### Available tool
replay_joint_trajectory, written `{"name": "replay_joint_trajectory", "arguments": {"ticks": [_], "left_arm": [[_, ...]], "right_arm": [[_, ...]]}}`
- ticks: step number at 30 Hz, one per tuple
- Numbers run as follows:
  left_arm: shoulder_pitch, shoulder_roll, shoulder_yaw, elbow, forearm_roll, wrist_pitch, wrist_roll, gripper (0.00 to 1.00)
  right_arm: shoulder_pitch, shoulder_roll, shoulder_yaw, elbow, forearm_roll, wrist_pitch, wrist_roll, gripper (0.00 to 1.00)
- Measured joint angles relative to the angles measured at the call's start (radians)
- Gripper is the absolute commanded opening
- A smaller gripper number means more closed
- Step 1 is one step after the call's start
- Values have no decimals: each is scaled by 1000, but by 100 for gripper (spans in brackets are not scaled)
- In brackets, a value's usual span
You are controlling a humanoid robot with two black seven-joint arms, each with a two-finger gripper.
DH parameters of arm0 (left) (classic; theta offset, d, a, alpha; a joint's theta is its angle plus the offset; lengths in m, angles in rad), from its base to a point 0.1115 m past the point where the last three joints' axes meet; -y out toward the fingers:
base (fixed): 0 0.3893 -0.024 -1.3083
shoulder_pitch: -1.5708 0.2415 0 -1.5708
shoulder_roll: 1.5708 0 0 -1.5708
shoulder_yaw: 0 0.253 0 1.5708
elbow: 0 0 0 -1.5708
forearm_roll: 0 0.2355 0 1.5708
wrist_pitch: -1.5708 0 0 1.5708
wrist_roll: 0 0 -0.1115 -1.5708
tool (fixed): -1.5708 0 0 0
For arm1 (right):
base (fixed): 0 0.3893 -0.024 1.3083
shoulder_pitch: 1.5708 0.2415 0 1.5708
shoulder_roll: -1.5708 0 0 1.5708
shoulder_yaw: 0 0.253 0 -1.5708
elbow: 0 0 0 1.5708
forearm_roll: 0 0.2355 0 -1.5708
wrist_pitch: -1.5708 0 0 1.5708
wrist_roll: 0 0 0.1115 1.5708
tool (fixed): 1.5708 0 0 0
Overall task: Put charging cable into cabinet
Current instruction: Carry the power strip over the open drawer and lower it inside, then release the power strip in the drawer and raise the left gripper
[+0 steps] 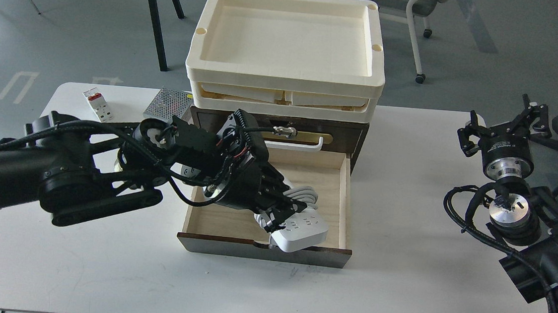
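The charging cable (305,233), a white power strip with its cord coiled around the middle, is over the front right part of the open pale wood drawer (329,180). Its near end lies at the drawer's dark front wall. My left gripper (278,217) reaches in from the left over the drawer and is shut on the strip's left side. The dark brown cabinet (348,134) stands behind, its white handle (309,146) partly hidden by my arm. My right gripper (501,121) is open and empty, raised at the table's far right.
Cream trays (285,80) are stacked on the cabinet. A small white breaker with a red switch (98,104) and a perforated silver box (166,104) sit at the back left of the white table (400,265). Chair and table legs stand on the floor behind.
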Motion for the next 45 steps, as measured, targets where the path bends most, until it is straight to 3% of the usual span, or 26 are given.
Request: {"name": "replay_joint_trajectory", "arguments": {"ticks": [18,20,23,28,33,38,42,45], "left_arm": [[68,-103,-33,276,74,46,2,10],[74,-109,-33,296,84,50,2,21],[85,-119,-32,316,88,58,5,56],[89,-131,-32,315,80,104,37,78],[89,-128,-56,297,40,132,31,99],[91,-117,-199,186,-245,120,1,99],[91,-93,-318,107,-554,67,-70,99],[83,-87,-433,99,-730,35,-89,99]], "right_arm": [[-1,0,-1,3,0,0,0,100],[-1,0,-1,3,0,0,0,100],[0,0,-1,2,0,0,0,100],[0,0,-1,2,0,0,0,100],[0,0,-1,2,0,0,0,100],[0,0,-1,2,0,0,0,100],[0,0,-1,3,0,0,0,100],[0,0,-1,3,0,0,0,100]]}}
